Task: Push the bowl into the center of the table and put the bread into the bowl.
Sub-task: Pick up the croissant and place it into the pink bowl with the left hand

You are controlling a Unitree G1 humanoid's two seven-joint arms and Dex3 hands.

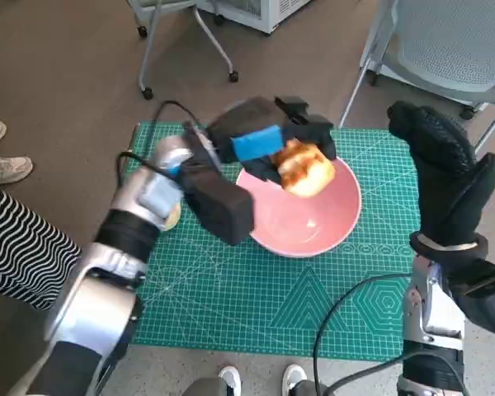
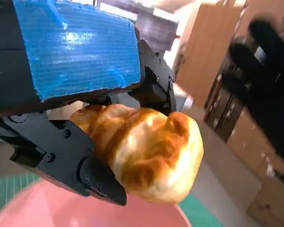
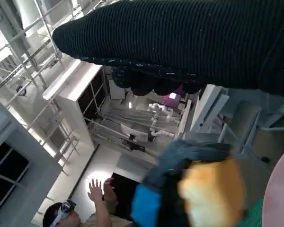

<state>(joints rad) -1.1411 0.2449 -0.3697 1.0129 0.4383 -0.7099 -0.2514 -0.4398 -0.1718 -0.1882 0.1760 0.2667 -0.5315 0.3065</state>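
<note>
Left hand (image 1: 268, 144), blue-taped, gripping bread (image 1: 305, 168) between black fingers (image 2: 66, 161), held just above the far rim of pink bowl (image 1: 301, 223). Bread golden-brown, glossy, clear of the bowl's floor. Bowl resting on green mat (image 1: 256, 297), toward the far side of the mat, slightly right of its middle. Right hand (image 1: 450, 177), gloved, raised over the mat's right edge, well apart from bowl, holding nothing, fingers extended. Person's raised hand (image 3: 95, 189) visible in right wrist view.

Even indoor light; glare on blue tape (image 2: 80, 52); right wrist foreground blurred.
</note>
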